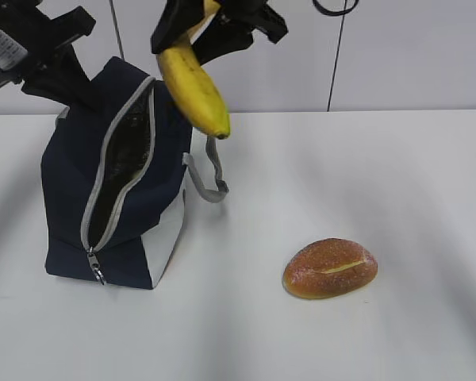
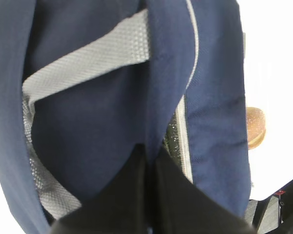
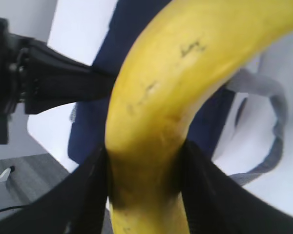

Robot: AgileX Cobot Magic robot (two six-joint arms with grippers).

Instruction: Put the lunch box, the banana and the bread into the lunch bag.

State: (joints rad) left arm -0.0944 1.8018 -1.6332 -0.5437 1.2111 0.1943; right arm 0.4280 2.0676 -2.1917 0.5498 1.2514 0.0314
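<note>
White table (image 1: 397, 175) — banana (image 1: 194, 91) above lunch bag (image 1: 71, 182) rim.

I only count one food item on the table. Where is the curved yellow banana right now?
The curved yellow banana hangs in the right gripper at the top of the exterior view, just above the open navy-blue fabric lunch bag.

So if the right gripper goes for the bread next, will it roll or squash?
The bread is an oval roll lying long side down on the table, so it will probably stay put, though a sideways nudge might rock it. Its sugary crust looks crumbly; a firm squeeze could likely dent it. It is probably light for its size.
</note>
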